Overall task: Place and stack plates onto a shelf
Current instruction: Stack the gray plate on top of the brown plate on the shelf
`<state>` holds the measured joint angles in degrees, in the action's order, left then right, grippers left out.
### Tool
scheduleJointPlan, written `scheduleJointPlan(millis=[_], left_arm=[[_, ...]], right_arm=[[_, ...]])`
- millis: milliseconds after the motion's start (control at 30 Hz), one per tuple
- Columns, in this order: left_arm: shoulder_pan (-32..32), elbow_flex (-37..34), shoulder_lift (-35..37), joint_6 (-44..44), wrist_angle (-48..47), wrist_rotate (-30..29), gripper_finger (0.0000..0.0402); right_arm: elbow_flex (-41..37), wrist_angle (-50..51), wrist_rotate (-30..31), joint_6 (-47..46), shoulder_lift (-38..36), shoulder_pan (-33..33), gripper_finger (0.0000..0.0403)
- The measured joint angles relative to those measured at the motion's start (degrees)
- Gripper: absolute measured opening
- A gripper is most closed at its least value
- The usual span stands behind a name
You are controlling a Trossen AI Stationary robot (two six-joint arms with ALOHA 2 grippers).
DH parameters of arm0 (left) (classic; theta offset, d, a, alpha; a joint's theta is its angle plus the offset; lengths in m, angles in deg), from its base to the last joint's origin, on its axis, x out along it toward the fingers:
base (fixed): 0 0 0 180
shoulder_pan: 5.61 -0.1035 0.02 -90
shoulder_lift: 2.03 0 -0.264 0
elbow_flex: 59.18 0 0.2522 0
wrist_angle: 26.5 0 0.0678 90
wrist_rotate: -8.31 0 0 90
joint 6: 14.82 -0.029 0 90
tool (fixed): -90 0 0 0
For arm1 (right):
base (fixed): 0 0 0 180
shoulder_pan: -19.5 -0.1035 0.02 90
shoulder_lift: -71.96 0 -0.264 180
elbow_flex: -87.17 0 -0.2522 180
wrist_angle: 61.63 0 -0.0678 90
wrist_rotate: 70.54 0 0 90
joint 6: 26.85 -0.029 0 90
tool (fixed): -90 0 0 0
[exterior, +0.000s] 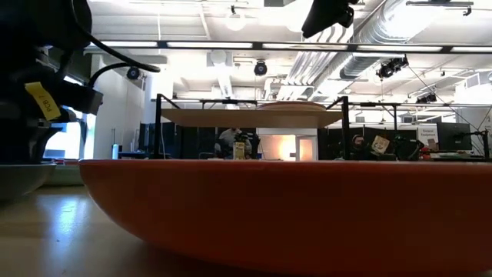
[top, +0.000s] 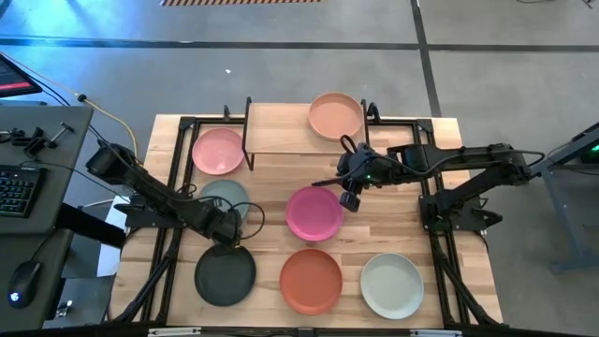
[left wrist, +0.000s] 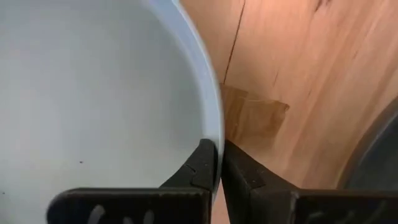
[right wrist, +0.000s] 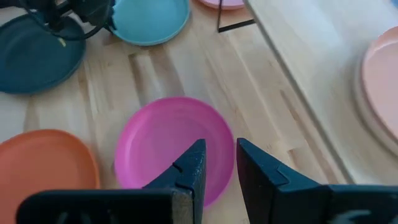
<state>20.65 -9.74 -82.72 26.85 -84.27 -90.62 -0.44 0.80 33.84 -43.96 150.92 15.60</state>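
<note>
The sage green plate (top: 223, 197) lies left of the table's middle, and my left gripper (top: 234, 227) is shut on its near right rim. My right gripper (top: 351, 198) hangs open over the right rim of the magenta plate (top: 314, 212) (right wrist: 168, 146) and touches nothing. The shelf (top: 276, 128) stands at the far edge and carries the peach plate (top: 335, 115) on its right half. Flat on the table lie the pink plate (top: 218, 151), the charcoal plate (top: 225, 276), the terracotta plate (top: 311, 280) and the mint-white plate (top: 392, 285). No cream plate shows. My left gripper (left wrist: 219, 152) pinches the sage green plate's rim (left wrist: 214, 118), one finger inside the plate and one outside. The fingers come from above, pointing down. In the low view the plate (exterior: 15, 181) appears to rest on the table.
The shelf's left half (top: 267, 122) is bare wood. Black frame rails (top: 440, 225) run along both sides of the table. The terracotta plate (exterior: 292, 215) fills the low view's foreground. A desk with a keyboard (top: 14, 187) stands left of the table.
</note>
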Motion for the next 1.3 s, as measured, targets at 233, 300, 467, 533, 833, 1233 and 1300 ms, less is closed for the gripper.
scheduleJointPlan(millis=[233, 300, 467, 533, 833, 1233, 1300], left_arm=[[0.0, 2.16, 2.55, 0.17, -0.65, 0.82, 0.0001], [0.04, 3.02, 3.3, 0.19, -1.74, 0.11, 0.0001], [0.04, 5.08, 4.82, -1.27, -2.84, -0.46, 0.0001], [0.07, 5.88, 5.59, -1.33, -3.19, -0.48, 0.0001], [0.07, 10.73, 7.43, -3.34, -6.37, -2.19, 0.0001], [0.09, 20.92, 7.47, -12.7, -9.76, -7.21, 0.0], [0.09, 22.31, 7.47, -15.16, -9.85, -8.41, 0.0]], right_arm=[[0.0, -0.02, -3.0, -4.87, 0.0, -0.02, 0.0071], [0.0, 0.0, -3.69, -5.53, 0.0, -0.02, 0.0071], [0.0, 0.0, -3.52, -6.27, -0.02, -0.02, 0.0071], [0.0, 0.0, -3.09, -4.89, -0.02, -0.07, 0.0071], [0.01, -0.04, -1.96, -1.9, 0.92, -0.76, 0.0072], [0.02, -3.48, -1.06, -15.47, 4.71, 0.31, 0.0072], [0.02, -5.82, -1.07, -17.94, 5.08, 0.72, 0.0072]])
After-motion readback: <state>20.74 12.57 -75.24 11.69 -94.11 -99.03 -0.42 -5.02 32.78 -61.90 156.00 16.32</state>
